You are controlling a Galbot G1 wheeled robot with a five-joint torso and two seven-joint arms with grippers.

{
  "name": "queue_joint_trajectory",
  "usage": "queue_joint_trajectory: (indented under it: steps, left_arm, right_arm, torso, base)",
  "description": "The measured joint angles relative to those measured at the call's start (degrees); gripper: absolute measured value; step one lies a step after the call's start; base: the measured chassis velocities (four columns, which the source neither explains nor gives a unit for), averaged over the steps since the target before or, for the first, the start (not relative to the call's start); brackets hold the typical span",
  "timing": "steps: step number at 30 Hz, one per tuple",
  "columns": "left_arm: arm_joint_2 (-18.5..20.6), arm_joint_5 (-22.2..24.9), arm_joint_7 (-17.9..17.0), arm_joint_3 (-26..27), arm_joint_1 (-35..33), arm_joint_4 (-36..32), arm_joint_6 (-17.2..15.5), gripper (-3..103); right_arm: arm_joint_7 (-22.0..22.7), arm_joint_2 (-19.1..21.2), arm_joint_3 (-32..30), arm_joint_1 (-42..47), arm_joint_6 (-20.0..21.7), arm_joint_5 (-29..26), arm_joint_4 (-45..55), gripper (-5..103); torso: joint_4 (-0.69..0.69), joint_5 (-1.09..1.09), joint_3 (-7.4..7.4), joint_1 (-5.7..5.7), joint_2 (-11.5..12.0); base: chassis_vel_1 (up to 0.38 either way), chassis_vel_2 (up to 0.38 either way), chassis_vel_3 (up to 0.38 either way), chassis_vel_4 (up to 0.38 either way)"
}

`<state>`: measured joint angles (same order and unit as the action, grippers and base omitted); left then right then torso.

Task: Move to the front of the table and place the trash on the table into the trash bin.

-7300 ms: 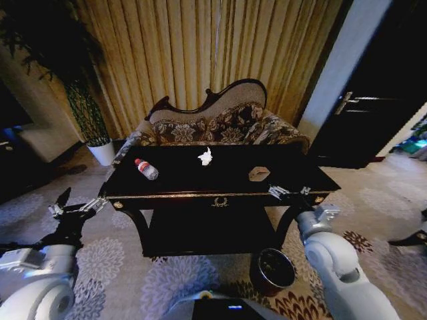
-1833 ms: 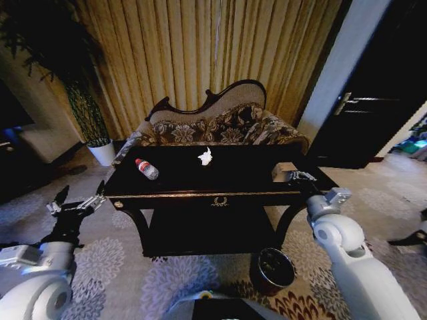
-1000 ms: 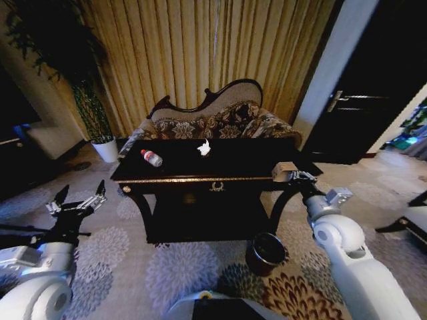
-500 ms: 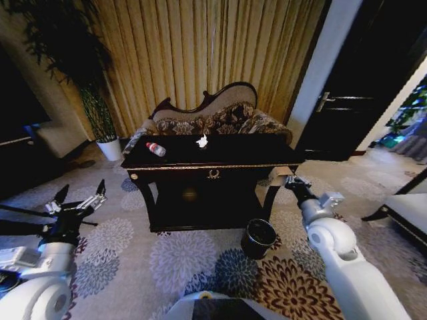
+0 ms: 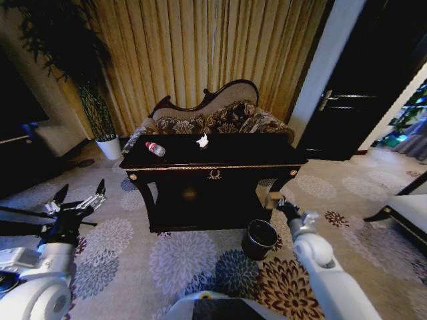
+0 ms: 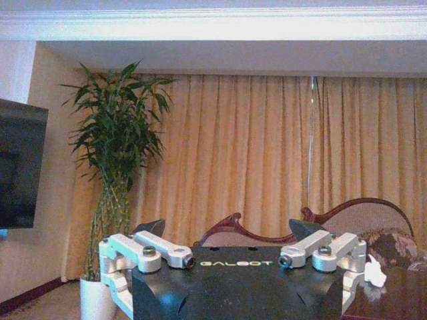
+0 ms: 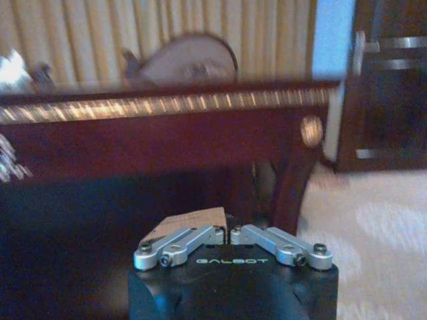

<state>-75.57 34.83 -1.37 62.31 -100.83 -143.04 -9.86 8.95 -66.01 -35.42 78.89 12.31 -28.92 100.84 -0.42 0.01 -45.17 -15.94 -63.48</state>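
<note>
Your right gripper (image 5: 274, 200) pinches a brown scrap (image 7: 190, 221) just above the bin's (image 5: 259, 238) right rim; release off-center and it may land on the carpet. The bottle (image 5: 155, 149) and tissue (image 5: 202, 141) sit on the far table (image 5: 213, 168). Your left gripper (image 5: 75, 206), spread, waits near left.

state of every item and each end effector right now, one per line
bottle: lying on its side on the table
tissue: crumpled, on the table
trash bin: upright on the carpet
right end effector: shut on brown scrap, above the bin
left end effector: open, holding nothing
</note>
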Motion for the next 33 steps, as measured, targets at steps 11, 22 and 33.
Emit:
queue_joint_trajectory:
  steps: [11,22,33]
  left_arm:
    - [-0.2,-0.2,0.0,0.0,-0.7,-0.2,0.0,100]
    - [-0.4,-0.2,0.0,0.2,-1.0,-0.2,0.1,100]
    - [-0.3,-0.2,0.0,-0.1,-0.9,-0.2,0.1,100]
  right_arm:
    - [-0.1,-2.1,3.1,-8.0,-1.8,1.5,-19.2,0]
    - [-0.4,-3.7,6.3,-15.4,-5.1,3.5,-31.2,0]
    - [-0.8,-6.5,6.7,-22.6,-8.0,6.3,-41.2,0]
  torso:
    - [0.01,0.01,0.00,-0.01,0.0]
    - [0.01,-0.01,0.00,0.00,0.0]
    - [0.01,-0.01,0.00,-0.01,0.0]
  base:
    - [0.000,0.000,0.000,0.000]
    - [0.000,0.000,0.000,0.000]
    - [0.000,0.000,0.000,0.000]
